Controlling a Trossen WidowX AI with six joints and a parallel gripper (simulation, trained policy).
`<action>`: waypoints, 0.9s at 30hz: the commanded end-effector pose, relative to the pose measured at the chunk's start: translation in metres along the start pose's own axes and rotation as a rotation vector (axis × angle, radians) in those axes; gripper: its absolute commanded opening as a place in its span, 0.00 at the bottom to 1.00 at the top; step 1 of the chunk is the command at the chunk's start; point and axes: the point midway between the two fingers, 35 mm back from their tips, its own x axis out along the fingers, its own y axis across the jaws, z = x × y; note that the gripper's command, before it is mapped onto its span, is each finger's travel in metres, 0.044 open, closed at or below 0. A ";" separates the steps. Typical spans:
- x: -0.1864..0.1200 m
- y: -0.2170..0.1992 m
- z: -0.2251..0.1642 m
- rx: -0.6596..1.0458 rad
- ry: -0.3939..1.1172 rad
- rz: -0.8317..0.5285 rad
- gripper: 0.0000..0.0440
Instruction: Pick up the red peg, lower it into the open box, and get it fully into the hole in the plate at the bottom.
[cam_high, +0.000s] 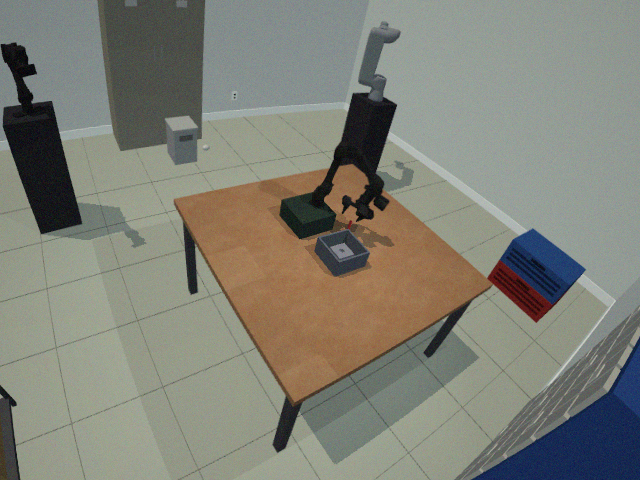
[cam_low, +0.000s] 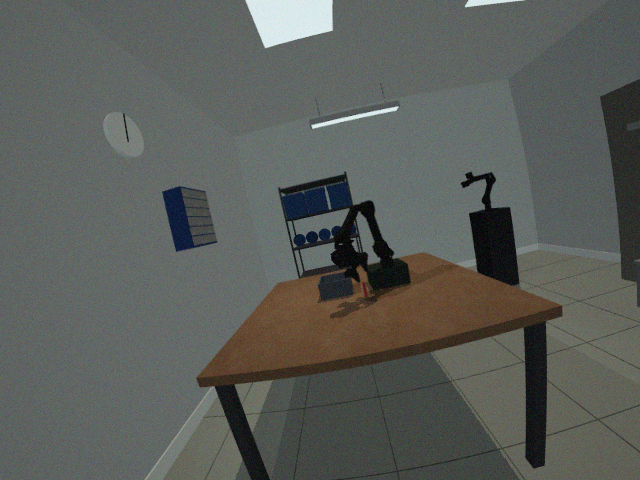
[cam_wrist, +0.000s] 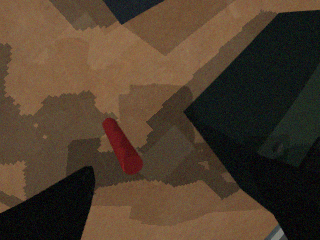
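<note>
Gripper (cam_high: 351, 215) (cam_low: 361, 274) (cam_wrist: 175, 169) open above the red peg (cam_high: 349, 224) (cam_low: 364, 289) (cam_wrist: 121, 147), the plate (cam_high: 336, 250) visible only from top

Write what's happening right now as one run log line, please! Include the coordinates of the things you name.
gripper (cam_high: 352, 211) (cam_low: 360, 273): open, nothing held | red peg (cam_high: 349, 224) (cam_low: 364, 289) (cam_wrist: 122, 147): standing on table | box (cam_high: 330, 260) (cam_low: 336, 290): plate inside, peg outside

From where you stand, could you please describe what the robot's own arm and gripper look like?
The arm is matte black, with slender links and bulkier joints. Its gripper is black too, with two fingers that taper toward their tips. I can make out no cables or markings.
</note>
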 end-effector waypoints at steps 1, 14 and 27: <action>0.012 0.006 -0.001 0.008 0.001 0.004 1.00; 0.053 0.026 0.002 0.024 -0.033 0.042 0.96; 0.086 0.023 -0.003 0.030 -0.016 -0.011 0.24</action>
